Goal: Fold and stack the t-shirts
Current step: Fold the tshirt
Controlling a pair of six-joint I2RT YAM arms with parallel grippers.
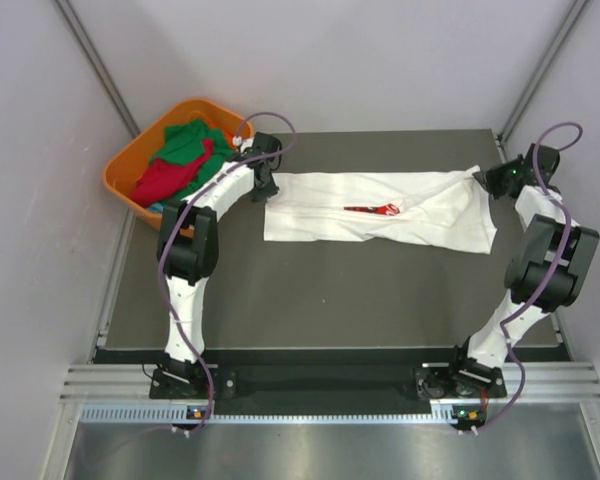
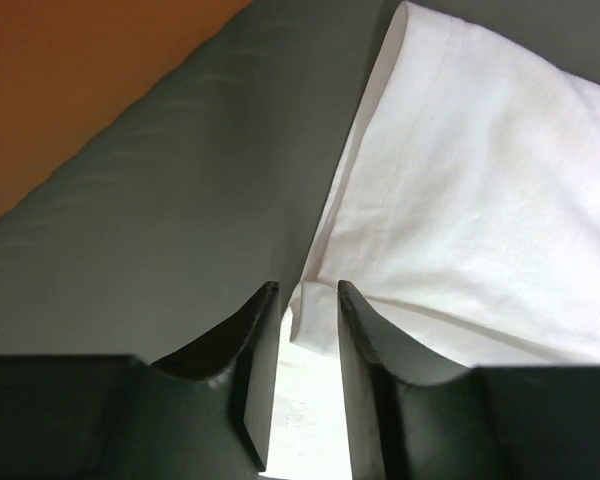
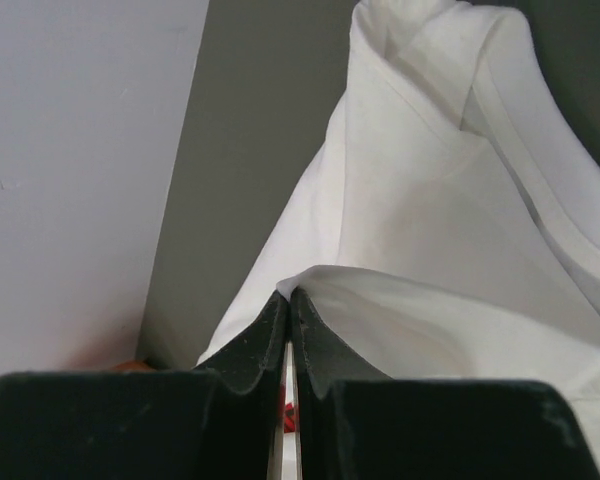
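Top external view: the white t-shirt [image 1: 380,215] lies folded into a long strip across the far tabletop [image 1: 330,300]. At its right end the right tool [image 1: 485,178] pinches the cloth, probably to hold it taut. At its left edge the left tool [image 1: 267,190] has its jaws narrowly parted and seems to grip nothing.

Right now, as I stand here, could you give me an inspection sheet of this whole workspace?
Surface: dark table.
Job's things: white t-shirt laid out, partly folded, red print peeking out; green shirt and red shirt heaped in the basket.
Clutter: orange basket at the far left corner.
Grippers: left gripper open at the white shirt's left edge; right gripper pinching its right end.
Cables: purple cables looped along both arms.
Surroundings: plain pale walls.
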